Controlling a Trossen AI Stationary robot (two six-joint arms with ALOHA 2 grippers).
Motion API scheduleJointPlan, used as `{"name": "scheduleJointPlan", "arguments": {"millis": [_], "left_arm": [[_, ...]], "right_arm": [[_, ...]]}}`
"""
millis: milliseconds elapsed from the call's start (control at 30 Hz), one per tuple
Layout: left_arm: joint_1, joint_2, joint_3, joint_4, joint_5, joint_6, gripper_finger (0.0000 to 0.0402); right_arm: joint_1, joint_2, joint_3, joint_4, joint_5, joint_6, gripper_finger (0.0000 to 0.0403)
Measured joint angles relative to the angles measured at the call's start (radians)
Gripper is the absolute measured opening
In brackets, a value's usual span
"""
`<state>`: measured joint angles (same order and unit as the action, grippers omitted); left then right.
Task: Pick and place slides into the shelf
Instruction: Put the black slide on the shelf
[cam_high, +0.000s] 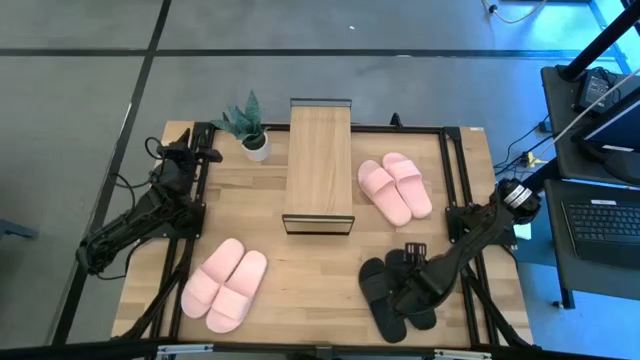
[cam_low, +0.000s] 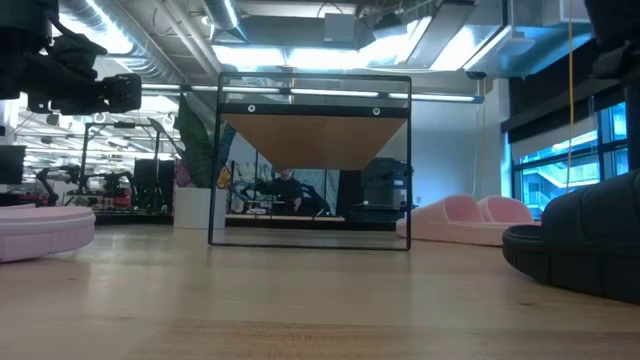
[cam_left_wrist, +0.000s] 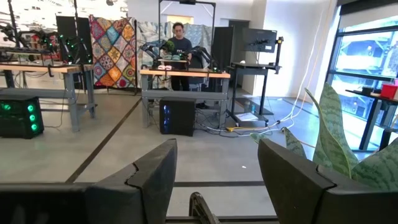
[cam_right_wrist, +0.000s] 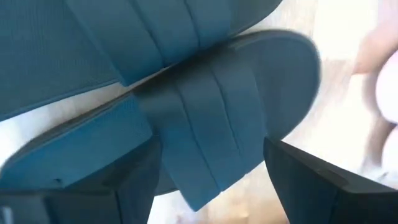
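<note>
1. High view. One shelf (cam_high: 318, 165), a light wood top on a thin black frame, stands at the middle of the table (cam_high: 320, 270), running in from the far edge; nothing lies on its top board. Slides, three pairs: one light pink pair (cam_high: 395, 187) near the right edge, just beside the shelf; a second pink pair (cam_high: 225, 284) toward the near left corner; one black pair (cam_high: 395, 290) near the near right corner. One potted plant (cam_high: 250, 127) stands at the far edge, left of the shelf. The left gripper (cam_high: 205, 155) waits at the far left corner. The right gripper (cam_high: 412, 295) hangs directly over the black pair.

2. Low view. The space under the shelf (cam_low: 312, 165) shows no slide. One pink sole (cam_low: 40, 228) lies at the left, the other pink pair (cam_low: 470, 218) right of the shelf, and a black slide (cam_low: 580, 240) at the far right. No writing can be read.

3. Left wrist view. The left fingers (cam_left_wrist: 155, 177) stand spread and hold nothing; plant leaves (cam_left_wrist: 336, 146) rise beside them. A person (cam_left_wrist: 179, 46) stands at a bench in the room beyond.

4. Right wrist view. The right fingers (cam_right_wrist: 134, 180) are spread wide to either side of the strap of one black slide (cam_right_wrist: 211, 124), not closed on it; the second black slide (cam_right_wrist: 93, 43) lies touching it.
</note>
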<state>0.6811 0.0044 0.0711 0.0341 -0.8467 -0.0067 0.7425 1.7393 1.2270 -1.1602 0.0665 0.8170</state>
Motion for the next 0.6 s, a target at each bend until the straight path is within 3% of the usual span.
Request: {"name": "scheduleJointPlan", "arguments": {"millis": [267,600], "left_arm": [[0.000,0.000,0.000,0.000,0.000,0.000,0.0217],[0.000,0.000,0.000,0.000,0.000,0.000,0.0217]], "right_arm": [[0.002,0.000,0.008,-0.004,-0.090,0.026,0.0281],[0.029,0.001,0.090,-0.037,-0.072,-0.012,0.0281]]}}
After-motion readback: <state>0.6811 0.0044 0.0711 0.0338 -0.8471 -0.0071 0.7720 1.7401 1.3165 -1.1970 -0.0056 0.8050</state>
